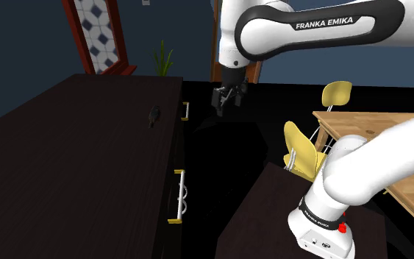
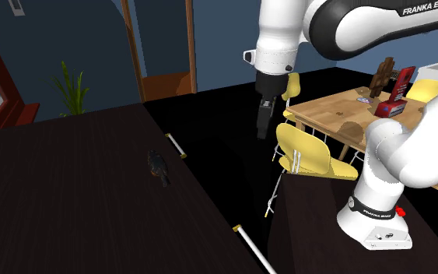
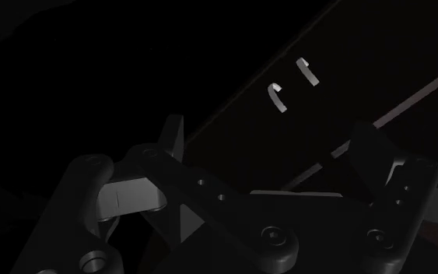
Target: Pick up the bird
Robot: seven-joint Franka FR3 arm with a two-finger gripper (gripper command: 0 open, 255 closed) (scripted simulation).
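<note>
The small dark bird (image 1: 154, 116) (image 2: 159, 167) lay on the dark tabletop (image 1: 65, 176), close to the edge that carried the drawer handles (image 1: 178, 196). The jaws hung in the air beyond that edge, pointing down, well apart from the bird and toward the shoulder view's right of it. In the wrist view the 2 jaws stood apart, released, with nothing between them. A yellow chair (image 1: 303, 147) stood beside a wooden table (image 1: 374, 136).

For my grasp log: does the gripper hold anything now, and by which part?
Nothing is held. The gripper is open in the air beside the dark cabinet; the bird lies on the cabinet top, apart from it.
</note>
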